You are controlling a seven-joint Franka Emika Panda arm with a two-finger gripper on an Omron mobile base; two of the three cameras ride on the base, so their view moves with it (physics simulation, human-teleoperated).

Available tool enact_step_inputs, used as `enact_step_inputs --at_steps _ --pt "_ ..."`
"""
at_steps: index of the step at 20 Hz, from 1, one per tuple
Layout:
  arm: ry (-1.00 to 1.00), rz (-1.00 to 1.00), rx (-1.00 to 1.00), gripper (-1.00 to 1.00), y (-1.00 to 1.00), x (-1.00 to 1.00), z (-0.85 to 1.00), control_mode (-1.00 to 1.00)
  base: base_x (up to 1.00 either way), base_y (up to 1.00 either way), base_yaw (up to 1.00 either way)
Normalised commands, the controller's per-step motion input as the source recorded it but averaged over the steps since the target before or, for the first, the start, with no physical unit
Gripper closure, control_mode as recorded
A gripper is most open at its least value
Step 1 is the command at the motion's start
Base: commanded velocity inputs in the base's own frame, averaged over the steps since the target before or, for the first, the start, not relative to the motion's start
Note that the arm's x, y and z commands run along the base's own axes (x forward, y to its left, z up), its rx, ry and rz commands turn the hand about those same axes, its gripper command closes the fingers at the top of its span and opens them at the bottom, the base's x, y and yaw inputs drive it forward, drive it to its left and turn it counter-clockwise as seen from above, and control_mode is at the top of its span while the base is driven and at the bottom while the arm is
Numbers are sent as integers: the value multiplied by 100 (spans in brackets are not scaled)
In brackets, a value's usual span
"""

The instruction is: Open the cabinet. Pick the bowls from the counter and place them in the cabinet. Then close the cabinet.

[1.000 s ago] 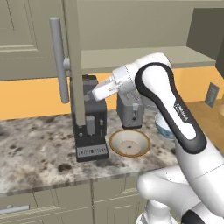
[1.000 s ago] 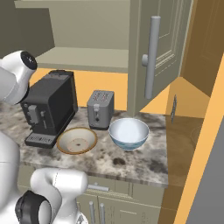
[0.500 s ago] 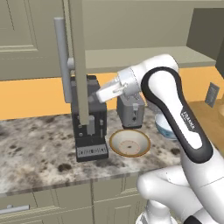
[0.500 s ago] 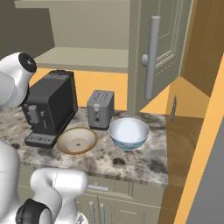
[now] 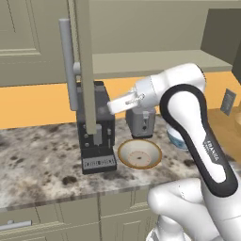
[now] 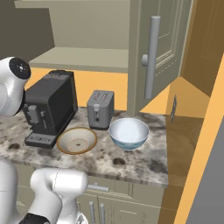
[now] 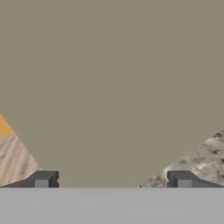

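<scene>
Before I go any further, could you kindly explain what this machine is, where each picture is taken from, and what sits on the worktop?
This is a rendered kitchen with a white robot arm on a base that can drive. Two pictures come from cameras on that base, behind the arm to its left and right. The third looks along the hand itself: the two dark tips at its bottom belong to the pincer, which stands open and holds nothing, facing a plain grey-beige surface up close.

On the granite counter sit a black coffee machine, a grey toaster, a shallow tan bowl and a deeper white and pale-blue bowl. Above them, the wall cabinet's doors are swung open, showing a bare shelf. Both bowls are still on the counter.
</scene>
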Motion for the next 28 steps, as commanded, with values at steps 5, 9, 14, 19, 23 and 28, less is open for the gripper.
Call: enact_step_inputs --at_steps 5,9,14,19,23,28 --pt "7 -7 0 -100 -36 -2 0 -100 0 0 0" --pt "11 -7 0 -100 -39 0 0 -100 0 0 0" --pt "19 -11 -1 -100 -40 0 0 -100 0 0 0" --pt "20 -22 -4 -100 -47 1 0 -100 0 0 0" --pt "20 -29 -7 -100 -47 7 0 -100 0 0 0" --pt "15 -27 -14 -100 -45 7 -8 -100 0 0 0"
